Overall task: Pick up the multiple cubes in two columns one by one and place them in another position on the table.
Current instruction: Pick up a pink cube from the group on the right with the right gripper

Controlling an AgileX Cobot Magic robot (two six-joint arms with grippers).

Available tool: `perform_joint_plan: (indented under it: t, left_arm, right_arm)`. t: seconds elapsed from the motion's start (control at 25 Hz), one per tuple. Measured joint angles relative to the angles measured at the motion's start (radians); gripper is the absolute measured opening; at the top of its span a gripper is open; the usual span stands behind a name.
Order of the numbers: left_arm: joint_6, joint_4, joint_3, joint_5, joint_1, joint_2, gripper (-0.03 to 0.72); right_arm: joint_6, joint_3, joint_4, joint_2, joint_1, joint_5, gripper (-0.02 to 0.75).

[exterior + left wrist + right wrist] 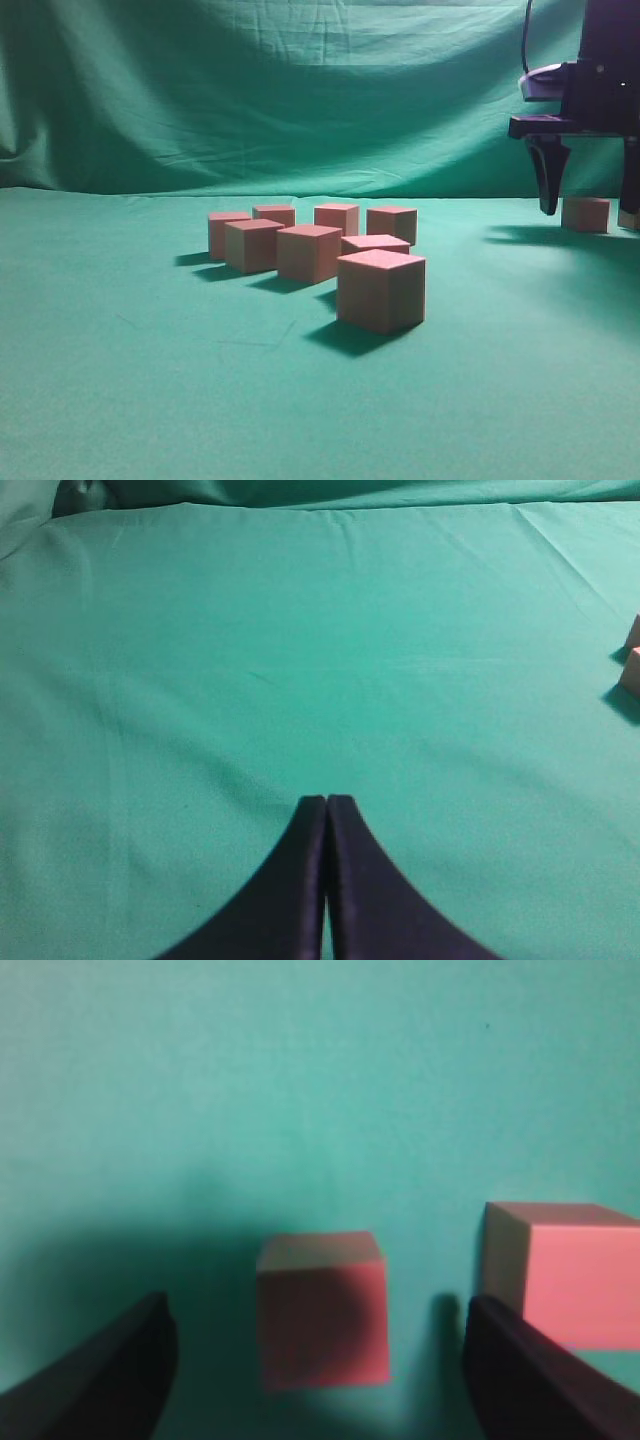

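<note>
Two cubes (322, 1310) under the right gripper (320, 1360), one partly outside exterior view.

The exterior view sits low, near object height, and looks along the surface (150, 400) toward the green backdrop curtain (250, 90), with the cubes (380, 288) mid-frame and my right gripper (588, 205) at the far right edge. My left wrist view looks forward and down past my left gripper (327, 810) over bare cloth; two cube corners (632, 660) clip its right edge. My right wrist view hangs close and looks steeply down, blurred, on one cube (322, 1310) between my gripper's fingers (100, 1380), a second cube (565, 1270) beside it. The exterior view shares that far-right spot.
</note>
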Motion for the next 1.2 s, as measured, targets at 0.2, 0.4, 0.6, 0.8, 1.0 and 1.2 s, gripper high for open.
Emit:
perform_joint_plan:
  t: [0.2,0.4,0.6,0.8,1.0,1.2]
  left_arm:
    - [0.0,0.0,0.0,0.0,0.0,0.0,0.0]
    - [0.0,0.0,0.0,0.0,0.0,0.0,0.0]
    - [0.0,0.0,0.0,0.0,0.0,0.0,0.0]
    - [0.0,0.0,0.0,0.0,0.0,0.0,0.0]
    - [0.0,0.0,0.0,0.0,0.0,0.0,0.0]
    - [0.0,0.0,0.0,0.0,0.0,0.0,0.0]
  right_arm:
    - [-0.022,-0.002,0.006,0.032,-0.002,-0.022,0.559]
    - [-0.026,-0.008,0.007,0.045,-0.002,-0.032,0.504]
    - [-0.026,-0.01,0.01,0.045,-0.002,-0.031,0.249]
    - [-0.028,-0.073,0.011,0.048,-0.002,0.051,0.255]
    - [-0.028,-0.243,0.023,0.041,0.011,0.138,0.255]
    - [-0.031,-0.297,0.087,-0.084,0.045,0.151,0.255]
